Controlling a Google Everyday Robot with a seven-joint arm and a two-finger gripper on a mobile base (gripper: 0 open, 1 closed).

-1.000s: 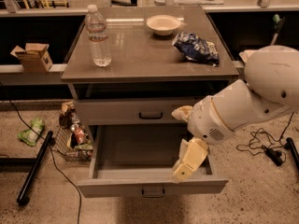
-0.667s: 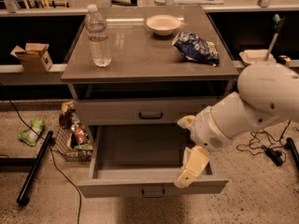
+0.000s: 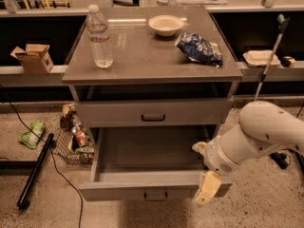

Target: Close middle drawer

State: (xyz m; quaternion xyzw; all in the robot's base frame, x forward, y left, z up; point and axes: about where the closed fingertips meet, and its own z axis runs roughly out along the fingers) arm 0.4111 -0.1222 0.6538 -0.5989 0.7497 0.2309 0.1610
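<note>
The middle drawer [image 3: 154, 192] is pulled well out of the grey cabinet, its inside bare and its small dark handle [image 3: 156, 194] facing me. Above it the top drawer front [image 3: 153, 113] is closed. The lowest drawer is hidden under the open one. My gripper [image 3: 204, 169] hangs at the drawer's right front corner on the white arm [image 3: 266, 132]. It is open and empty. One cream finger [image 3: 208, 188] lies over the right end of the drawer front, and the other [image 3: 199, 147] is over the drawer's inside.
On the cabinet top [image 3: 142, 56] stand a water bottle [image 3: 100, 37], a bowl [image 3: 165, 24] and a blue snack bag [image 3: 199, 49]. A wire basket of packets [image 3: 73, 141], a black pole [image 3: 35, 172] and a cable lie on the floor at left.
My arm has swung down and to the right, from over the drawer's inside to its right front corner. The drawer has stayed open.
</note>
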